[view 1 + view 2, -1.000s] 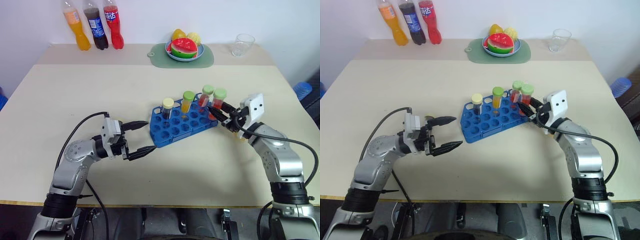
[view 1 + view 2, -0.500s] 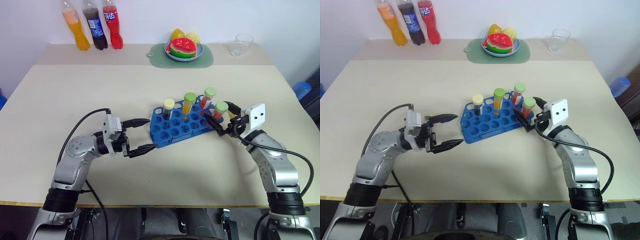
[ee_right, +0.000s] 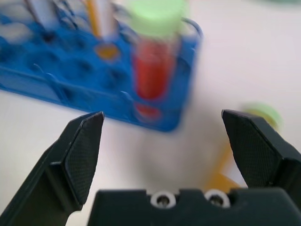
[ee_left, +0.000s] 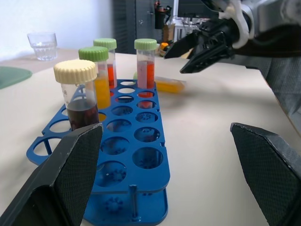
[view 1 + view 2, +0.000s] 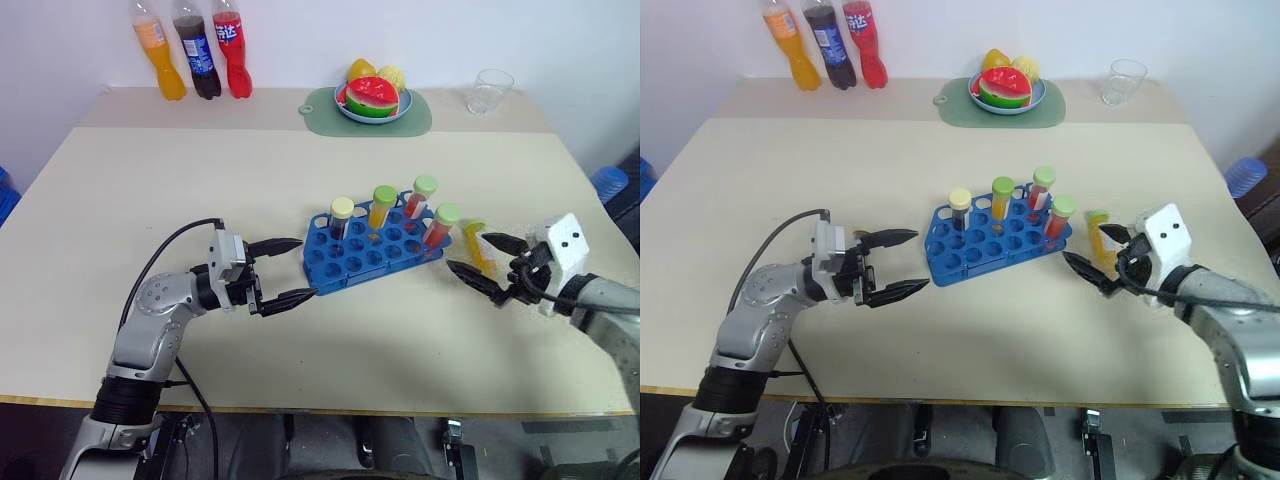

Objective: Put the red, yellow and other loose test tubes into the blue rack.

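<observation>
While both tools (image 5: 288,270) (image 5: 489,262) gape empty, some writing is legible on the bottles (image 5: 191,50).

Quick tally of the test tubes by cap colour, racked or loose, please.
Cream cap, dark liquid, in the blue rack: 1
Green cap, yellow liquid, racked: 1
Green cap, red liquid, racked: 2
Green cap, yellow liquid, lying loose on the table beside the rack: 1
Total: 5 tubes, 4 racked and 1 loose.
</observation>
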Controlling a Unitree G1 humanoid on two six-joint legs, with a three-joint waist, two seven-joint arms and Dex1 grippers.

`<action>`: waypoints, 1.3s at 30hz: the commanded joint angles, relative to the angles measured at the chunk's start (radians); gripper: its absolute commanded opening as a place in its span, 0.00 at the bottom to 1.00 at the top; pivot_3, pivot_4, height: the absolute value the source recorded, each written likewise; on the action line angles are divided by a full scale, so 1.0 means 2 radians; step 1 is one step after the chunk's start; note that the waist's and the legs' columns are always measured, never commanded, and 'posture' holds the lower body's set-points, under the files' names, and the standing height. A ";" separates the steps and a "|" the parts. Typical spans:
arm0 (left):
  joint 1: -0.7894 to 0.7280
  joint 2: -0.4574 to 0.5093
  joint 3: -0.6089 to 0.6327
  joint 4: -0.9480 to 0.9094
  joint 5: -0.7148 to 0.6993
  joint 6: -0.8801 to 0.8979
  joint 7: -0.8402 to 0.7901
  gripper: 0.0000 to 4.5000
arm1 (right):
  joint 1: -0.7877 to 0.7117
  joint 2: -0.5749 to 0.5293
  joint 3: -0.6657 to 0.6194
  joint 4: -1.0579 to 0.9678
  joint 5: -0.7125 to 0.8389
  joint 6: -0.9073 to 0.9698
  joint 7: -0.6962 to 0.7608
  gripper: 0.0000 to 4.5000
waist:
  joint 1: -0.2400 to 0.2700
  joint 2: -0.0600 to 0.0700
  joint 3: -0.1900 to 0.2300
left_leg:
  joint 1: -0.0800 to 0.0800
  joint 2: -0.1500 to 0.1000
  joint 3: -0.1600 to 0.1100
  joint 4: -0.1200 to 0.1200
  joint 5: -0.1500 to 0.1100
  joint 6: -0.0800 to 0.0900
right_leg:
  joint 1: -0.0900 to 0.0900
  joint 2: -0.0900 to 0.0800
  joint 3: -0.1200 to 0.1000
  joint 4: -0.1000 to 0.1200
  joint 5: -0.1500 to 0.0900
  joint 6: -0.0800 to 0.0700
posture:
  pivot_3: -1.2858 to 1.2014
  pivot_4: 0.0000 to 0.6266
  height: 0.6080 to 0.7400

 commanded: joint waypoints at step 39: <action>0.033 0.009 -0.004 -0.050 -0.008 0.003 0.022 1.00 | -0.343 -0.019 0.262 0.484 -0.227 -0.016 0.155 0.18 | 0.000 -0.001 0.000 | -0.001 0.000 0.001 0.000 0.000 0.000 | -0.001 0.000 0.000 0.000 0.001 0.002 | 0.52 0.24 1.00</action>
